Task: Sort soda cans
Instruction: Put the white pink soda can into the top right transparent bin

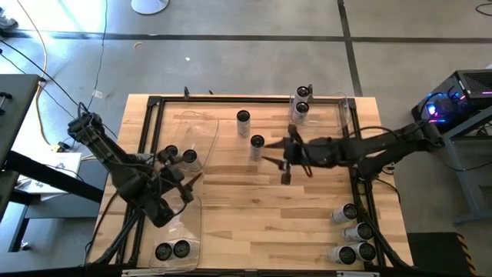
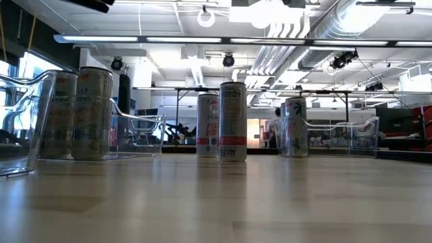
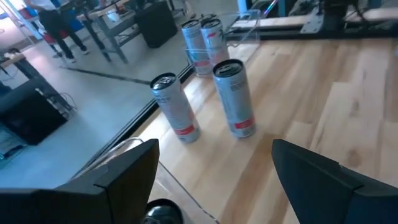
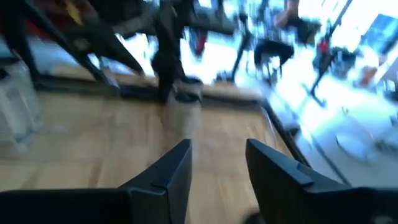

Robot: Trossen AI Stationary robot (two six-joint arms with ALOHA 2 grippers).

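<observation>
Two soda cans stand upright on the bare wood mid-table, one point(image 1: 243, 118) point(image 3: 176, 109) toward the far edge, the other point(image 1: 257, 143) point(image 3: 235, 98) point(image 2: 233, 121) nearer. My right gripper point(image 1: 275, 168) point(image 4: 217, 149) hovers open just right of and nearer than that second can, touching nothing. My left gripper point(image 1: 192, 185) point(image 3: 214, 152) is open over the left clear bin point(image 1: 201, 131), above two cans point(image 1: 179, 156) standing in it. More cans stand in the far-right bin point(image 1: 302, 101) and the near-left bin point(image 1: 173, 250).
Several cans point(image 1: 355, 233) stand grouped by the table's near right corner. A black frame point(image 1: 154, 104) runs around the tabletop. Bare wood lies between the two grippers and toward the near edge. The low view shows a workshop room behind the table.
</observation>
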